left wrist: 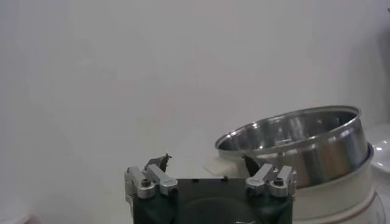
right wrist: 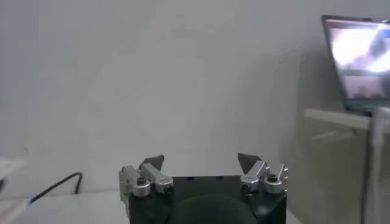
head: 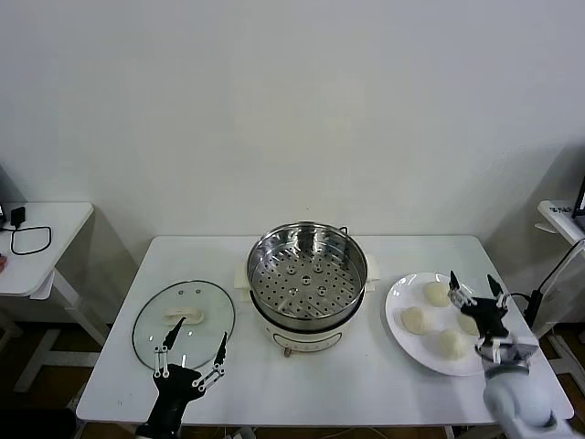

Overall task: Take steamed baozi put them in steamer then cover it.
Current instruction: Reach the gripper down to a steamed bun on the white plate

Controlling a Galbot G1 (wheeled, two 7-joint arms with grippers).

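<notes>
Several cream-white baozi (head: 436, 294) lie on a flat white plate (head: 398, 314) at the table's right. The steel steamer (head: 307, 265), its perforated tray bare, stands on a white base at the table's middle; it also shows in the left wrist view (left wrist: 304, 143). The glass cover (head: 183, 323) with its cream handle lies flat at the left. My left gripper (head: 192, 353) is open and empty, at the cover's near edge. My right gripper (head: 475, 286) is open and empty, over the plate's right side above the baozi.
A white side table (head: 41, 240) with a black cable and adapter stands at the far left. Another white stand (head: 562, 219) is at the far right, with a lit screen (right wrist: 359, 67) on it. The white table's front edge (head: 320, 422) runs near both arms.
</notes>
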